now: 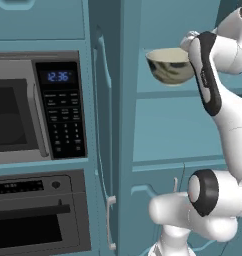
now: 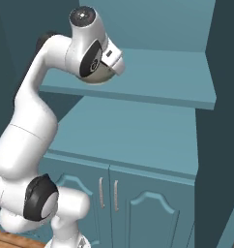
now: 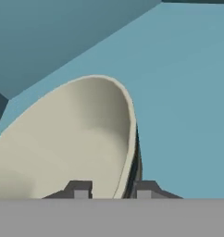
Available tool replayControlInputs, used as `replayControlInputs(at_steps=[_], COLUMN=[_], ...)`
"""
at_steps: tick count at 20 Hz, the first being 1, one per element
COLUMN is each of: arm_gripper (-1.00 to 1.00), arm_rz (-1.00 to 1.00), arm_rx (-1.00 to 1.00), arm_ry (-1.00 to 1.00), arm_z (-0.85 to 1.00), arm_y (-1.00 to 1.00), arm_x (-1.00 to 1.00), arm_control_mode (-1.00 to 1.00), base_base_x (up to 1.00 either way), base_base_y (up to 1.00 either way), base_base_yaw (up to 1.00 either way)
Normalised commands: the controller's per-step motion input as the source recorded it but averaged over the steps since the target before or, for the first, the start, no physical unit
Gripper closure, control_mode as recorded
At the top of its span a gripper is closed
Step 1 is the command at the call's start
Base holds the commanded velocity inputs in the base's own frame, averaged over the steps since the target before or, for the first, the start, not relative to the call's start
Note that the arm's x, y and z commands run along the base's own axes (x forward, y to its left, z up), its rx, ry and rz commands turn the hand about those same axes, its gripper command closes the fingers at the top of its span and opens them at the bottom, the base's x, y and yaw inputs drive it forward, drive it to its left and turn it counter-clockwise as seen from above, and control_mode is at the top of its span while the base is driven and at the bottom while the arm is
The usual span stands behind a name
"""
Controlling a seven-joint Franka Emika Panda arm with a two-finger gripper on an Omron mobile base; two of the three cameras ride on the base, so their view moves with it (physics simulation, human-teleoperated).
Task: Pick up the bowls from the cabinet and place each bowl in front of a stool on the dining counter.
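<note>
A white robot arm reaches up to the upper shelf (image 2: 153, 85) of a tall teal cabinet (image 1: 158, 130). A cream bowl (image 1: 168, 65) with dark mottled marks on its outside is at that shelf, near its left end and close to the cabinet's side wall. In the left base view its foot appears slightly above the shelf edge, so it may already be lifted, though this is hard to confirm.

The gripper (image 3: 109, 190) has its two dark fingertips (image 3: 80, 190) straddling the bowl's rim, one inside the cream hollow and one outside against the wall, pinching the rim between them. In the right base view the hand covers most of the bowl, leaving just a sliver of its underside showing below the hand.

Left of the cabinet stand a built-in microwave (image 1: 38, 105) and, beneath it, an oven (image 1: 40, 212). Below the shelves, the cabinet's panelled doors (image 2: 128, 203) are closed.

The grip looks thin: only a narrow strip of rim is caught, off to one side of a deep, smooth bowl. As a judgement, the bowl could swivel or slip between the fingertips once it hangs free, especially if the arm swings quickly. Pulling out carelessly could also knock the bowl against the cabinet's side wall and jar it loose.
</note>
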Motion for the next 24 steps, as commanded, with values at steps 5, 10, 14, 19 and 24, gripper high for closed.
replayControlInputs(at_steps=[5, 10, 14, 19, 24], arm_gripper=[1.00, 1.00, 1.00, 1.00, 1.00], arm_rz=[0.00, 0.00, -0.01, -0.01, 0.00], arm_rx=[0.02, 0.08, 0.09, 0.04, 0.00], arm_ry=[-0.31, -0.36, -0.17, -0.01, -0.07], arm_z=[-0.07, -0.17, -0.10, 0.00, 0.00], arm_y=[-0.27, -0.37, -0.24, -0.14, -0.01], arm_x=[-1.00, -1.00, -1.00, -0.99, -0.86], arm_control_mode=[-1.00, -1.00, -1.00, -1.00, -1.00], base_base_x=[0.00, 0.00, 0.00, 0.00, 0.00], base_base_y=[0.00, 0.00, 0.00, 0.00, 0.00], base_base_yaw=[0.00, 0.00, 0.00, 0.00, 0.00])
